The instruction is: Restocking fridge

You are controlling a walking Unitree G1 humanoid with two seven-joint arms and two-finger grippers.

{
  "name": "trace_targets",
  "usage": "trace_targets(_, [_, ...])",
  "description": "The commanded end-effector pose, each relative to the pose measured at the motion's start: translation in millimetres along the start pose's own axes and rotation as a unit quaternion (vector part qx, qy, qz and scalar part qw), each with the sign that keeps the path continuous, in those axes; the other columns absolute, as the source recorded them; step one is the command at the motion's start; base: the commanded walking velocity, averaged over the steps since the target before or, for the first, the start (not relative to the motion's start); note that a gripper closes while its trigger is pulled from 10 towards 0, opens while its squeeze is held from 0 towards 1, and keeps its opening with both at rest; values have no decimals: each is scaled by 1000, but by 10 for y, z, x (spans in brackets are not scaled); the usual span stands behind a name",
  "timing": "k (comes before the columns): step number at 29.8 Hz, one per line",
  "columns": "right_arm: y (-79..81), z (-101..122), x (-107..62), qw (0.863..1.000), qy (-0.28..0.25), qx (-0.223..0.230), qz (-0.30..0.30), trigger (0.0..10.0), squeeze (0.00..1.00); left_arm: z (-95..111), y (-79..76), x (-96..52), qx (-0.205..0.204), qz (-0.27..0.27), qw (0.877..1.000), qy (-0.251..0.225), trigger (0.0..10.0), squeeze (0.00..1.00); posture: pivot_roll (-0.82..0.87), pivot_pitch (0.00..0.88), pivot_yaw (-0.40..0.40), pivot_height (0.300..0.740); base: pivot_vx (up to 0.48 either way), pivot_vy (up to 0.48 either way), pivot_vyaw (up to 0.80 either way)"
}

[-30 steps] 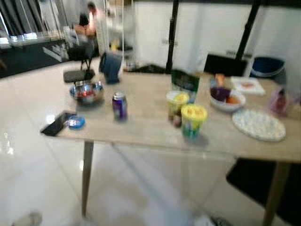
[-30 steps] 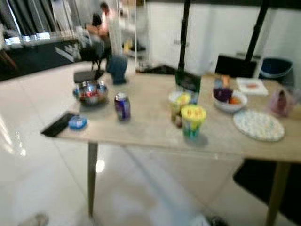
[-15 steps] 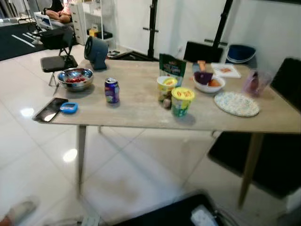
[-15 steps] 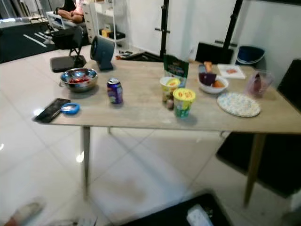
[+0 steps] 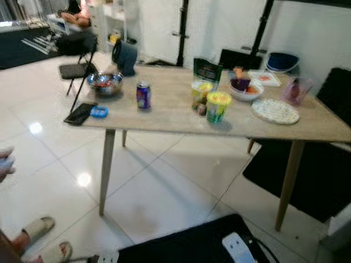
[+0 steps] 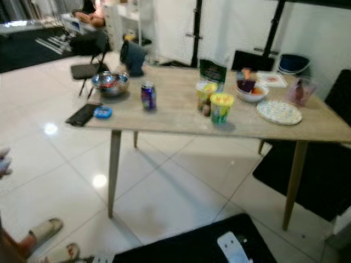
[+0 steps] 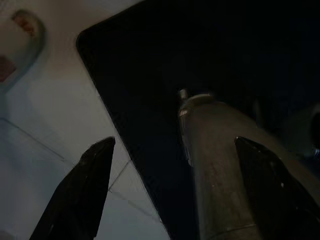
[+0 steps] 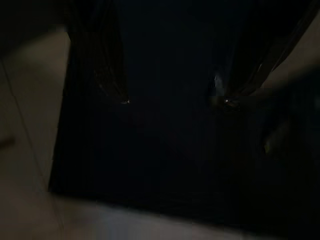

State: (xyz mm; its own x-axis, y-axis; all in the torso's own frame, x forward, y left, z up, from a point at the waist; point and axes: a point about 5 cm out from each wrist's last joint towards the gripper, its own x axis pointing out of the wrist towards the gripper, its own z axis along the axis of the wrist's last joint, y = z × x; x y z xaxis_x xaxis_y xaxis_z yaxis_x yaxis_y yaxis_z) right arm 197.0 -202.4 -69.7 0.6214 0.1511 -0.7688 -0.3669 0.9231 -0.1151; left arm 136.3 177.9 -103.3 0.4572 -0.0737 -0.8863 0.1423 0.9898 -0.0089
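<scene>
While both arms hang down low, the left gripper (image 7: 170,165) has its two black fingers spread wide apart over a black mat (image 7: 150,60) on the pale floor, and the right gripper (image 8: 172,97) also has its fingers apart above a dark patch, with nothing held in either one. A long wooden table (image 5: 175,118) on thin legs stands ahead on shiny white tiles. On it, near the left end, lie a black phone (image 5: 80,113) and a small blue device (image 5: 99,112) just beside it. Behind them sits a metal bowl (image 5: 105,84) with red things inside, and a dark round fan (image 5: 125,56) stands at the back edge. A purple drink can (image 5: 143,96) stands upright near the middle. Close by are two yellow-topped cups (image 5: 218,106), one in front of the other, and a dark green packet (image 5: 207,70) behind them. Further right are a white bowl of fruit (image 5: 245,89), a spotted plate (image 5: 275,110) and a pinkish clear cup (image 5: 296,90). A person's feet in sandals (image 5: 38,230) show at the bottom left corner. A person sits far off at the back (image 5: 77,16).
</scene>
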Motion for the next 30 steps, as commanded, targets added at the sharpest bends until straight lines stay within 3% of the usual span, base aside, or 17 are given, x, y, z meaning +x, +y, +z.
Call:
trace_targets(1, [-17, 124, 16, 999, -36, 17, 1, 10000, 0, -173, 8, -28, 4, 0, 999, 35, 10000, 0, 9, 10, -13, 740, 0, 0, 0])
trace_targets(3, [-35, 226, 27, 998, -61, 28, 3, 10000, 0, -174, 8, -29, 4, -1, 999, 35, 10000, 0, 9, 10, -13, 740, 0, 0, 0])
trace_targets(5, [-72, 472, 49, 993, -114, 41, 8, 10000, 0, -181, 7, -30, 6, -2, 999, 36, 10000, 0, 4, 17, -11, 740, 0, 0, 0])
trace_targets(6, [-72, 472, 49, 993, -114, 41, 8, 10000, 0, -181, 7, -30, 6, -2, 999, 36, 10000, 0, 4, 17, -11, 740, 0, 0, 0])
trace_targets(9, [-59, 949, 75, 979, -198, 28, 28, 10000, 0, -187, -2, -30, 5, -4, 999, 37, 10000, 0, 8, 23, -13, 740, 0, 0, 0])
trace_targets(11, [-50, 1065, 76, 976, -216, 24, 30, 10000, 0, -190, -7, -30, 3, -4, 999, 36, 10000, 0, 14, 26, -17, 740, 0, 0, 0])
trace_targets(12, [-19, 1295, 76, 968, -248, 11, 38, 10000, 0, -199, -15, -32, -2, -3, 999, 36, 10000, 0, 23, 31, -22, 740, 0, 0, 0])
trace_targets(30, [189, 1972, 54, 947, -313, -34, 63, 10000, 0, -398, -28, -82, -15, -2, 999, 51, 10000, 0, 89, 91, -41, 740, 0, 0, 0])
